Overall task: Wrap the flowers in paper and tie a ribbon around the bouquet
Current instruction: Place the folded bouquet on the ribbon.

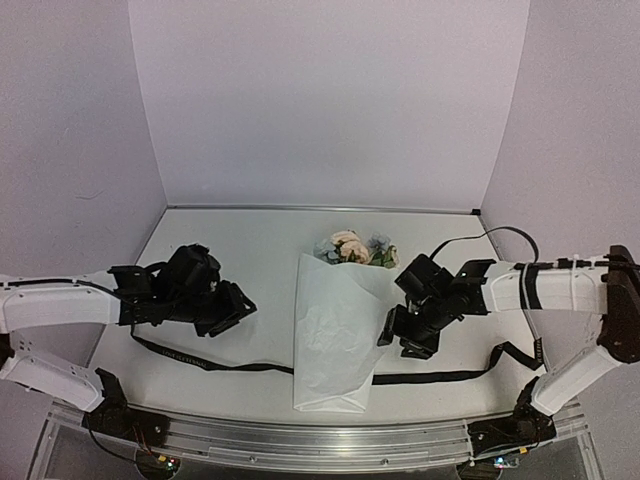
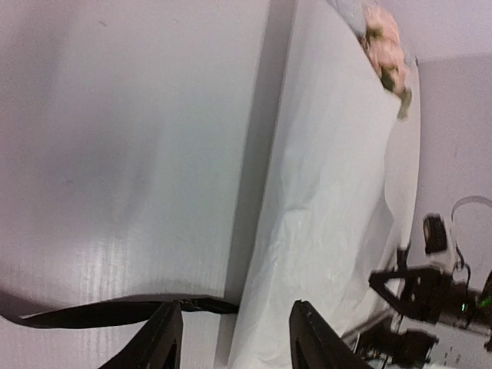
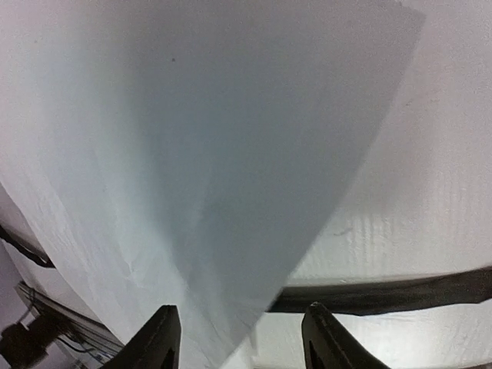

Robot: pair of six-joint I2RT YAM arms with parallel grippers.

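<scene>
Bouquet (image 1: 335,340) lies lengthwise at the middle of the worktop (image 1: 230,245), wrapped in white paper (image 1: 325,375), with the flowers (image 1: 352,248) showing at the far end. Black ribbon (image 1: 205,361) runs across the worktop and passes under the paper close to its near end, emerging on both sides. Left hand (image 1: 238,305) hovers left of the paper, fingers parted, holding nothing. Right hand (image 1: 398,338) is over the paper's right edge, fingers likewise parted, gripping nothing.
</scene>
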